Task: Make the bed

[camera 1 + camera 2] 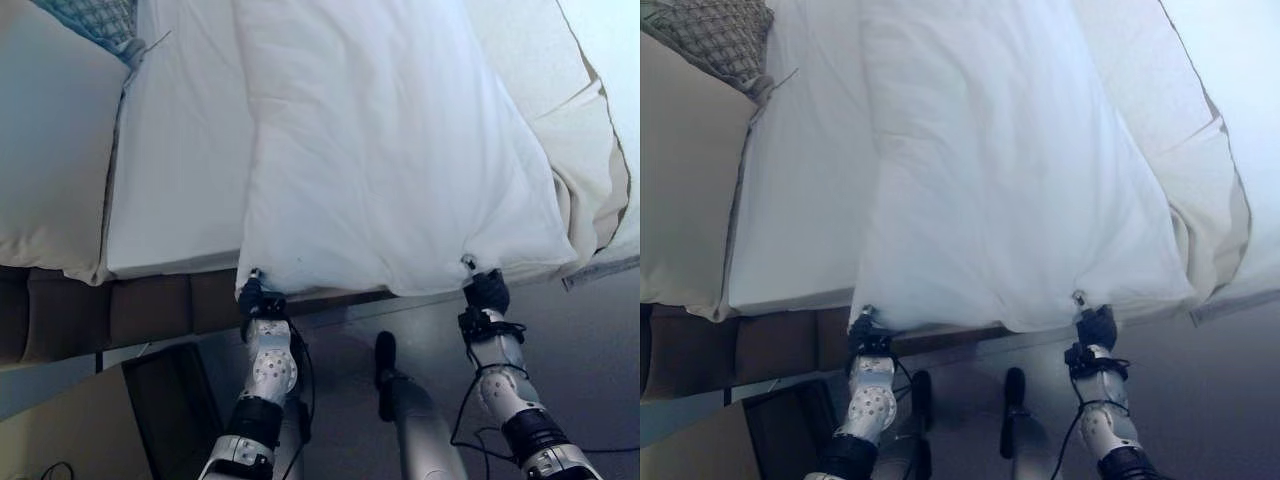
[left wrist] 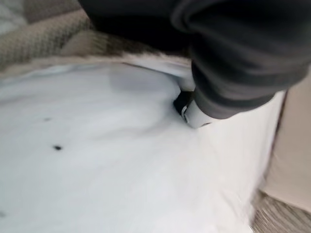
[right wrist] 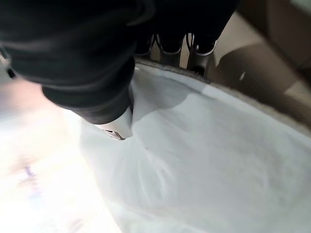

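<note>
Both our hands pinch the white duvet [image 1: 400,160] at its near edge: left hand [image 1: 262,298] on one corner, right hand [image 1: 487,290] well in from the other, the duvet spread beyond them over the bed [image 1: 170,180].

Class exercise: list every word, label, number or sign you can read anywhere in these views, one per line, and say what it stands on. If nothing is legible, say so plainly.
None: no readable text in any view.
The white duvet, held at its near edge by the left hand and the right hand, is plain.
The dark specks on it in the left wrist view are marks, not letters.
The pillow and the patterned cushion carry no print.
</note>
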Controlling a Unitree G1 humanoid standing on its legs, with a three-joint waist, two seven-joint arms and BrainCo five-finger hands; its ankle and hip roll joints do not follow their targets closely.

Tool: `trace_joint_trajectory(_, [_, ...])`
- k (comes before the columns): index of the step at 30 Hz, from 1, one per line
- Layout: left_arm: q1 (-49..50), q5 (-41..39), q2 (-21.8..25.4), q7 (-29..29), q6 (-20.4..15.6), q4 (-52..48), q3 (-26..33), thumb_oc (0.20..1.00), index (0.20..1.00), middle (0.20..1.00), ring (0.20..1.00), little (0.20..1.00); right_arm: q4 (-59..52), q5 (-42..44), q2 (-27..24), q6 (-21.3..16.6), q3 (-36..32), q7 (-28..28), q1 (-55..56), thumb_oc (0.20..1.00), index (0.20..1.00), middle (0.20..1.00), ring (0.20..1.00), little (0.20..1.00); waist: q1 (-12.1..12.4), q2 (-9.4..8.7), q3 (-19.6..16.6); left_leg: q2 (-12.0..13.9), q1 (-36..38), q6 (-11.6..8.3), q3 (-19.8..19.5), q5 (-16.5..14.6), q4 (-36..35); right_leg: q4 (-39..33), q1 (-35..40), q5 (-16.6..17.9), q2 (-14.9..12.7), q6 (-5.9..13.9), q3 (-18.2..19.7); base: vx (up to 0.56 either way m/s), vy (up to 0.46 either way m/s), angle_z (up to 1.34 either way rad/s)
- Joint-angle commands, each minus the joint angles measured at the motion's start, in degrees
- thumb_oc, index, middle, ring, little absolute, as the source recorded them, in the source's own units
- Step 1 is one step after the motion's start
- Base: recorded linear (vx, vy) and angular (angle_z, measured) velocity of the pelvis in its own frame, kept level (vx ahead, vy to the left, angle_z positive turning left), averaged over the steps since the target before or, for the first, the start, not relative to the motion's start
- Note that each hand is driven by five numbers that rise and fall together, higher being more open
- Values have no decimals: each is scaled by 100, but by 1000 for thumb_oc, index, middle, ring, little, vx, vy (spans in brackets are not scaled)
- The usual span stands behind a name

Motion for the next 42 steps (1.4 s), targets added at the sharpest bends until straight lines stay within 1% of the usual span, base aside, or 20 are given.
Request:
trace_joint_trajectory(1, [480, 311, 812, 391, -1100, 543, 1486, 200, 200, 200, 200, 200, 661, -659, 178, 223, 474, 108, 279, 200, 200, 200, 200, 200, 86, -322, 57, -547, -118, 185, 104, 209, -358, -1083, 419, 636, 4, 386, 93, 0, 0, 0])
trace_joint_trajectory(3, [386, 198, 786, 271, -939, 1163, 1475, 200, 200, 200, 200, 200, 1193, -748, 230, 292, 493, 45, 167, 200, 200, 200, 200, 200, 94, -319, 90, -542, -117, 174, 103, 222, -389, -1093, 433, 643, -12, 393, 73, 0, 0, 0])
trace_joint_trajectory(5, [327, 72, 816, 171, -915, 1407, 1512, 200, 200, 200, 200, 200, 1323, -726, 265, 314, 492, 83, 115, 200, 200, 200, 200, 200, 91, -319, 111, -539, -121, 167, 108, 228, -400, -1101, 433, 644, -17, 396, 58, 0, 0, 0])
trace_joint_trajectory(7, [108, 43, 863, -71, -648, 2172, 1443, 200, 200, 200, 200, 200, 2043, -724, 336, 435, 441, 71, -44, 200, 200, 200, 200, 200, 89, -288, 194, -532, -157, 117, 132, 258, -426, -1120, 410, 642, -43, 409, -8, -10, -8, 3])
trace_joint_trajectory(11, [-249, 43, 961, -42, -498, 3042, 1523, 200, 200, 200, 200, 200, 2880, -511, 513, 644, 303, 45, -311, 200, 200, 200, 200, 200, 55, -267, 298, -502, -275, 68, 170, 318, -476, -1162, 302, 687, -75, 434, -92, -7, 2, 14])
trace_joint_trajectory(15, [-536, 83, 1132, 114, -486, 3442, 1664, 200, 200, 200, 200, 200, 3366, -718, 587, 908, 445, -15, -504, 200, 200, 200, 200, 200, 49, -296, 392, -491, -391, 61, 218, 335, -480, -1156, 171, 722, -111, 459, -106, -1, 8, 4])
trace_joint_trajectory(19, [-660, 193, 1228, 287, -487, 3548, 1692, 200, 200, 200, 200, 200, 3627, -896, 630, 988, 484, -144, -626, 200, 200, 200, 200, 200, 50, -302, 444, -509, -467, 64, 215, 324, -440, -1144, 113, 736, -140, 464, -117, -1, 13, 1])
trace_joint_trajectory(21, [-785, 370, 1328, 517, -402, 3751, 1667, 200, 200, 200, 200, 200, 3940, -1143, 745, 1199, 531, -442, -781, 200, 200, 200, 200, 200, 58, -290, 529, -537, -553, 72, 255, 304, -392, -1103, 23, 776, -195, 490, -118, 0, 81, 8])
trace_joint_trajectory(26, [-866, 462, 1381, 670, -218, 3965, 1667, 200, 200, 200, 200, 200, 4189, -1243, 813, 1395, 539, -546, -920, 200, 200, 200, 200, 200, 67, -304, 563, -555, -581, 91, 268, 297, -396, -1112, -2, 791, -225, 499, -119, 2, 30, 2])
trace_joint_trajectory(27, [-890, 535, 1442, 798, 57, 4276, 1682, 200, 200, 200, 200, 200, 4462, -1139, 876, 1667, 510, -512, -1027, 200, 200, 200, 200, 200, 76, -311, 599, -569, -598, 112, 296, 278, -370, -1113, -16, 812, -235, 501, -102, -5, 38, 0])
trace_joint_trajectory(29, [-914, 536, 1471, 835, 124, 4365, 1682, 200, 200, 200, 200, 200, 4551, -1138, 900, 1760, 530, -491, -1066, 200, 200, 200, 200, 200, 79, -320, 609, -571, -598, 119, 306, 269, -363, -1118, -16, 820, -237, 502, -99, -3, 22, 0])
trace_joint_trajectory(30, [-927, 578, 1495, 827, 282, 4488, 1678, 200, 200, 200, 200, 200, 4663, -1170, 921, 1865, 524, -438, -1120, 200, 200, 200, 200, 200, 75, -338, 620, -572, -595, 128, 314, 257, -353, -1119, -13, 828, -242, 504, -91, 0, 0, 0])
trace_joint_trajectory(32, [-972, 522, 1517, 849, 389, 4592, 1671, 200, 200, 200, 200, 200, 4811, -1162, 955, 2011, 508, -425, -1208, 200, 200, 200, 200, 200, 70, -359, 640, -576, -593, 140, 323, 244, -329, -1118, -8, 845, -248, 506, -82, 0, 0, 0])
trace_joint_trajectory(33, [-1003, 609, 1508, 822, 607, 4678, 1584, 200, 200, 200, 200, 200, 4946, -1221, 978, 2182, 514, -394, -1273, 200, 200, 200, 200, 200, 59, -373, 658, -576, -588, 156, 335, 234, -311, -1114, -11, 868, -256, 510, -69, 0, 0, 0])
trace_joint_trajectory(35, [-1021, 612, 1505, 755, 724, 4699, 1514, 200, 200, 200, 200, 200, 5007, -1197, 975, 2263, 512, -375, -1311, 200, 200, 200, 200, 200, 53, -372, 675, -577, -588, 160, 346, 232, -301, -1116, -9, 878, -260, 514, -64, 0, 0, 0])
trace_joint_trajectory(36, [-1026, 602, 1499, 668, 802, 4695, 1486, 325, 325, 325, 325, 325, 5043, -1227, 957, 2293, 497, -352, -1328, 322, 322, 322, 322, 322, 51, -371, 677, -578, -587, 162, 350, 230, -297, -1118, -1, 877, -261, 513, -62, 13, 8, -3])
trace_joint_trajectory(37, [-1014, 611, 1506, 528, 937, 4718, 1424, 1000, 1000, 1000, 1000, 1000, 5094, -1249, 941, 2346, 489, -299, -1361, 793, 793, 793, 793, 793, 50, -363, 685, -580, -575, 167, 349, 226, -297, -1119, 14, 877, -259, 510, -60, 20, 4, -3])
trace_joint_trajectory(38, [-1009, 634, 1505, 388, 1047, 4740, 1346, 1000, 1000, 1000, 1000, 1000, 5112, -1306, 944, 2354, 485, -277, -1364, 1000, 1000, 1000, 1000, 1000, 35, -363, 686, -579, -558, 164, 352, 229, -301, -1129, 32, 880, -260, 510, -57, 0, 0, 0])
trace_joint_trajectory(41, [-915, 792, 1488, -37, 1354, 4724, 1117, 1000, 1000, 1000, 1000, 1000, 5072, -1417, 918, 2305, 443, -284, -1337, 1000, 1000, 1000, 1000, 1000, 4, -359, 663, -571, -518, 173, 333, 226, -292, -1138, 81, 884, -257, 510, -41, 10, -1, 0])
trace_joint_trajectory(42, [-905, 794, 1490, -46, 1360, 4723, 1111, 1000, 1000, 1000, 1000, 1000, 5070, -1423, 918, 2304, 436, -283, -1327, 1000, 1000, 1000, 1000, 1000, 10, -357, 660, -571, -513, 173, 332, 223, -291, -1140, 86, 883, -256, 510, -43, 45, -10, -1])
